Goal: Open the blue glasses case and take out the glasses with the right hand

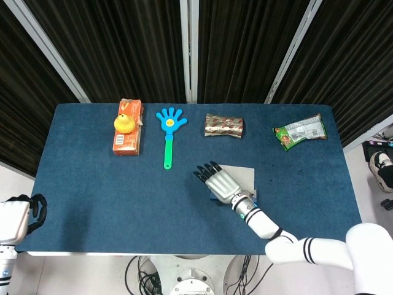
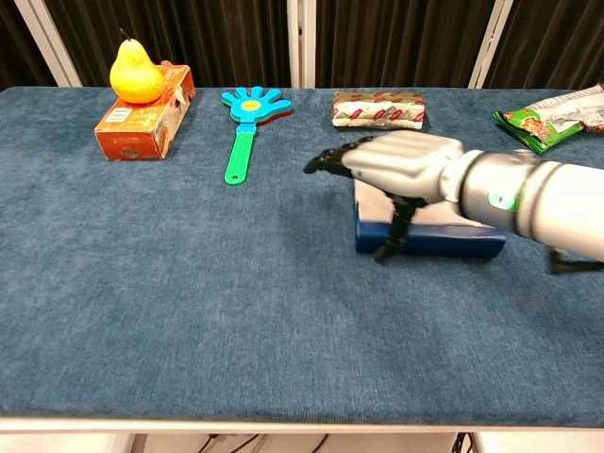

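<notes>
In the head view, the blue glasses case lies on the table right of centre, nearer the front edge than the back, and its pale upper face shows as a light square. The right hand lies over the left end of the case, palm down, its dark fingertips stretched out and apart, pointing toward the back left corner; it grips nothing. The glasses cannot be made out. The left hand hangs off the front left corner of the table, fingers curled, and whether it holds anything cannot be told. Along the back edge, from left to right, stand an orange carton with a yellow pear on it, a blue hand-shaped clapper, a brown wrapped packet and a green snack bag near the back right corner. In the chest view, the right hand hovers above the left half of the case, fingers spread and reaching left, with the thumb hanging down across the blue front wall. The pear sits upright on the carton; the clapper, packet and snack bag lie behind.
</notes>
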### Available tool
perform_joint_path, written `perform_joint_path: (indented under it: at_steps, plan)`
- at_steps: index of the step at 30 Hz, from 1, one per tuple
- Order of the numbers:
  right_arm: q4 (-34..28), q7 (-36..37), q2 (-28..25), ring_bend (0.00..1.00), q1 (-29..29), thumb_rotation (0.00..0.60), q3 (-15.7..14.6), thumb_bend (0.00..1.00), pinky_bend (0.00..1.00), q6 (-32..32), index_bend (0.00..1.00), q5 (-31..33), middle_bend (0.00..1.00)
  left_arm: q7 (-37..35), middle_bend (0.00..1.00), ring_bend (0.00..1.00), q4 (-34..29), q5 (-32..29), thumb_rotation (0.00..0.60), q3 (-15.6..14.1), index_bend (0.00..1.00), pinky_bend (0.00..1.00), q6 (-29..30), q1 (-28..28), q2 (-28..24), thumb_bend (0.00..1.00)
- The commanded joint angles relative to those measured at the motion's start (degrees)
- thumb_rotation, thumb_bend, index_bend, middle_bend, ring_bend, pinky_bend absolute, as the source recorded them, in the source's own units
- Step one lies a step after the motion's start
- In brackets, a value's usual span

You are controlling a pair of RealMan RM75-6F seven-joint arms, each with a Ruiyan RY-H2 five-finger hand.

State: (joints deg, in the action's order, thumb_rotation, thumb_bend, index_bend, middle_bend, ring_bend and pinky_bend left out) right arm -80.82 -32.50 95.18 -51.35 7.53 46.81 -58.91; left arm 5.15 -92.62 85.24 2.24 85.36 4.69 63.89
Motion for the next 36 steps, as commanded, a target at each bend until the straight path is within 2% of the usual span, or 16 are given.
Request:
perform_joint_path:
  at_steps: [1, 6, 10, 16, 22, 27, 36]
  plan:
    - [6.94, -3.2, 4.45, 0.0, -3.39, 0.6, 3.53, 0.06, 0.0, -0.55, 0.0, 5.5, 0.05, -0.13, 0.71, 0.55, 0.0, 0.01, 0.6, -0.02, 0.7, 0.58, -0.07, 0.02, -0.07, 0.36]
    - [11.24, -5.47, 5.53, 0.0, -4.83, 0.6, 5.95, 0.09, 0.0, 0.85, 0.0, 10.27, 0.07, -0.34, 0.71, 0.55, -0.02, -0.01, 0.6, -0.04, 0.7, 0.58, -0.18, 0.05, -0.15, 0.36]
    - [6.37, -1.92, 1.0, 0.0, -3.12, 0.6, 6.54, 0.11, 0.0, 1.08, 0.0, 9.69, 0.07, -0.4, 0.71, 0.55, -0.06, -0.05, 0.6, -0.05, 0.7, 0.58, -0.31, 0.09, -0.22, 0.36]
    - [-4.32, 3.72, -9.42, 0.0, 2.26, 0.6, 3.73, 0.12, 0.0, 4.18, 0.0, 2.59, 0.08, -0.28, 0.71, 0.55, -0.11, 0.08, 0.6, -0.11, 0.7, 0.58, -0.22, 0.06, -0.24, 0.36]
    - [-7.15, 5.78, -14.69, 0.0, 5.65, 0.6, 0.28, 0.1, 0.0, 5.35, 0.0, -0.45, 0.08, 0.12, 0.71, 0.55, -0.14, 0.08, 0.6, -0.09, 0.7, 0.58, -0.14, 0.05, -0.14, 0.36]
    - [-6.34, 7.96, -15.02, 0.0, 6.4, 0.6, -1.05, 0.1, 0.0, 4.36, 0.0, -2.19, 0.07, 0.44, 0.71, 0.55, -0.06, 0.03, 0.6, -0.03, 0.7, 0.58, -0.01, 0.02, 0.03, 0.36]
    - [-5.54, 7.0, -13.18, 0.0, 5.84, 0.6, -2.72, 0.1, 0.0, 2.79, 0.0, -3.98, 0.07, 0.32, 0.71, 0.55, -0.03, -0.01, 0.6, -0.01, 0.7, 0.58, 0.01, 0.01, 0.06, 0.36]
